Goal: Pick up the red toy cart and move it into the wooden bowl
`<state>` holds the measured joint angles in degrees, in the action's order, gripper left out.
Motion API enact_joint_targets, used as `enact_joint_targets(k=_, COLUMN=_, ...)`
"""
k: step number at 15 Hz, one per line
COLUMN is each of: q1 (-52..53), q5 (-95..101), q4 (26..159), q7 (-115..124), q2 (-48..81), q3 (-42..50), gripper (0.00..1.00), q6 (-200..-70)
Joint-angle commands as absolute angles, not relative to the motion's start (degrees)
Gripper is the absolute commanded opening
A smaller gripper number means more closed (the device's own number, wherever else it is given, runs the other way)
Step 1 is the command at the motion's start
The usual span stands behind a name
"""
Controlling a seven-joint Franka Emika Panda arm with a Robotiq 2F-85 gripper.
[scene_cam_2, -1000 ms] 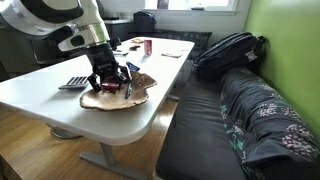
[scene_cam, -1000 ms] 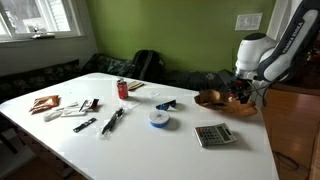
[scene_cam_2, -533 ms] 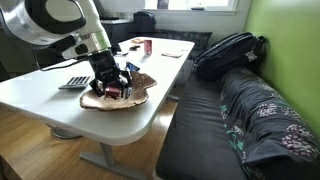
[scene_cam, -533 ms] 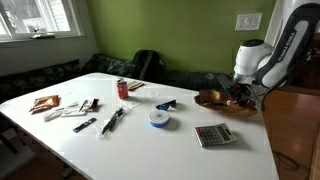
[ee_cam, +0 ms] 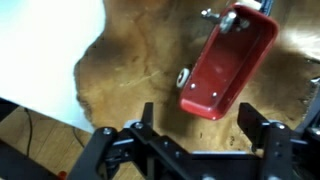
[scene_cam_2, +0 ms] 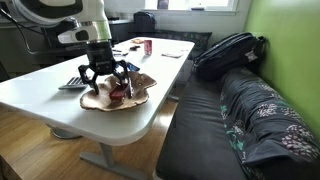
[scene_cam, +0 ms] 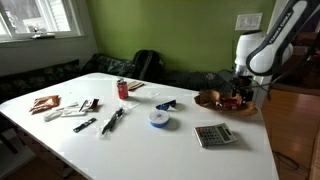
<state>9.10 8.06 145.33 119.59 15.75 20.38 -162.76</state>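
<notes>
The red toy cart (ee_cam: 228, 60) lies tilted inside the wooden bowl (ee_cam: 140, 60), wheels showing, free of any grip. My gripper (ee_cam: 198, 124) hangs just above it, open, with one dark finger (ee_cam: 147, 116) on each side of the cart's near end and not touching it. In both exterior views the gripper (scene_cam: 238, 92) (scene_cam_2: 105, 82) stands over the bowl (scene_cam: 212, 100) (scene_cam_2: 142, 96) at the table's end. A bit of the red cart (scene_cam_2: 118, 93) shows below the spread fingers.
A calculator (scene_cam: 214, 135) (scene_cam_2: 75, 83) lies beside the bowl. A red can (scene_cam: 122, 89), a white and blue roll (scene_cam: 159, 118), pens (scene_cam: 112, 120) and small packets lie farther along the white table. A black backpack (scene_cam_2: 225, 50) rests on the couch beyond the table edge.
The gripper, shut on the cart a second ago, has opened and let the cart go into the bowl. It has also risen a little above the bowl.
</notes>
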Motion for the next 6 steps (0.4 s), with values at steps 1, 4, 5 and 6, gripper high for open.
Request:
enact_joint_targets(k=1, q1=-0.53, q5=-3.52, q4=145.94, q7=106.10, q2=5.68, q3=12.57, gripper=1.00, q6=-149.87)
enact_joint_targets(k=4, q1=-4.90, q5=-13.13, q4=145.66, q7=94.20, q2=-2.04, q3=11.88, gripper=1.00, q6=-143.66)
enact_joint_targets(k=5, q1=-5.59, q5=-16.06, q4=145.55, q7=89.35, q2=-4.05, q3=11.87, gripper=1.00, q6=-143.31)
enact_joint_targets(k=6, q1=-4.85, q5=-11.12, q4=144.05, q7=96.27, q2=1.05, q3=11.37, gripper=1.00, q6=-145.42)
